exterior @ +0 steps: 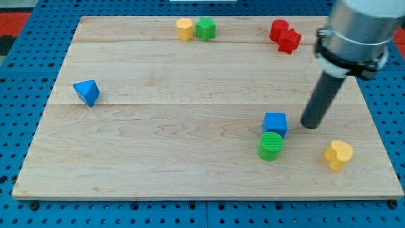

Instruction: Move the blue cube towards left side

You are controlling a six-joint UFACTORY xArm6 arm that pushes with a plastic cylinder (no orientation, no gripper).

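The blue cube (275, 123) sits on the wooden board at the view's lower right, touching a green cylinder (271, 145) just below it. My tip (310, 125) rests on the board a short way to the cube's right, with a small gap between them. The dark rod rises from the tip up to the view's upper right, into the grey arm.
A yellow block (338, 154) lies below and right of my tip. A blue triangular block (87, 92) is at the left. At the top edge sit a yellow block (185, 29) touching a green block (205, 29), and two red blocks (284, 35).
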